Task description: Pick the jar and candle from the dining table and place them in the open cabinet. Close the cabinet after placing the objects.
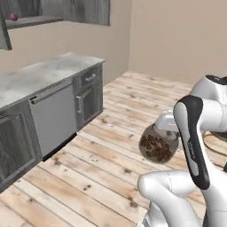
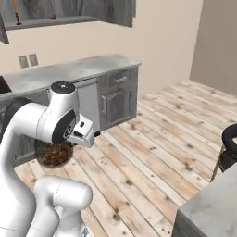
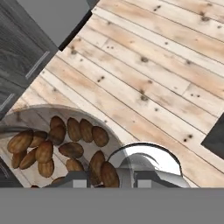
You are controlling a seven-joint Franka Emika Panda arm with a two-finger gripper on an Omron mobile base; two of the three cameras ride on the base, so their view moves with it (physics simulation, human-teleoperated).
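Note:
The jar (image 1: 157, 145), clear glass with brown nuts inside, hangs in the air above the wooden floor, and my gripper (image 1: 164, 128) is shut on its neck. In the hand view the jar (image 3: 65, 146) lies tilted just beyond my gripper (image 3: 113, 182), its neck between the fingers. From the right base camera the jar (image 2: 53, 154) sits low behind my forearm. The candle (image 2: 17, 14) stands on the shelf of the open cabinet (image 2: 60, 21) at the top left. A corner of the dining table (image 2: 210, 208) shows at the lower right.
A small red ball (image 1: 13, 17) rests on the cabinet shelf. Below it runs a marble counter (image 1: 40, 73) with grey base cabinets and a dishwasher front (image 1: 53, 115). The cabinet door (image 2: 121, 11) hangs open. A black stool (image 2: 228, 146) stands by the dining table.

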